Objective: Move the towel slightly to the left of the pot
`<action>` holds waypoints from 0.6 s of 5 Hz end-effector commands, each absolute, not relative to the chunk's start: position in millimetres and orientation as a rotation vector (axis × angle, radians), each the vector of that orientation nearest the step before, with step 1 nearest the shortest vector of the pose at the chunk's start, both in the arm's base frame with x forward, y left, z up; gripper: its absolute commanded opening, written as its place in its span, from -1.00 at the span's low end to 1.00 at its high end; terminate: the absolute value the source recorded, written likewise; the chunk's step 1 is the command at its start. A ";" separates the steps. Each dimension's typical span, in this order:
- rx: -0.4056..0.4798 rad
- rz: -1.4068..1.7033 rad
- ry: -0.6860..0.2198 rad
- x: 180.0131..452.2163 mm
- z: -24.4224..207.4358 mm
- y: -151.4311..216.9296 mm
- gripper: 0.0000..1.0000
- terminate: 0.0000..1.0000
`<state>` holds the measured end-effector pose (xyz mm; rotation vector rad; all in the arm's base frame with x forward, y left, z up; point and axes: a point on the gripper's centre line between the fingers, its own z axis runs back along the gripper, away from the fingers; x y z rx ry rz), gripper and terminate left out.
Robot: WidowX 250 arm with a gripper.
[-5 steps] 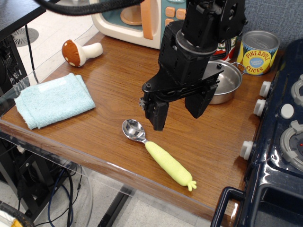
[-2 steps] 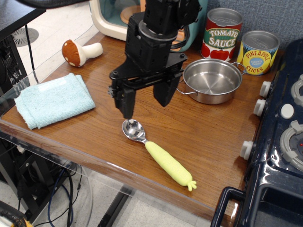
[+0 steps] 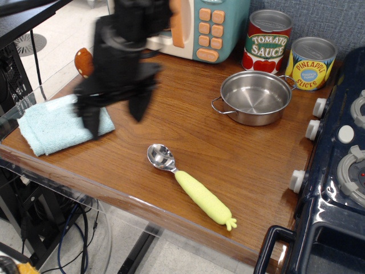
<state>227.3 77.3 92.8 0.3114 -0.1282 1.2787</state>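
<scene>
The arm has swung left across the table from over the pot (image 3: 255, 96) side and the gripper (image 3: 114, 113) now hangs above the right edge of the towel (image 3: 54, 127), motion-blurred. Jaws look spread and empty, though blur makes that uncertain. Towel lies untouched at the table's far-left corner, well apart from the pot, so it still has to be grasped.
</scene>
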 end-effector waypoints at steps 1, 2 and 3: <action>0.362 1.474 -0.112 207.5 79.3 164.2 1.00 -1.00; 0.344 1.541 -0.111 215.7 71.2 195.5 1.00 -1.00; 0.330 1.568 -0.115 229.4 65.7 207.8 1.00 -1.00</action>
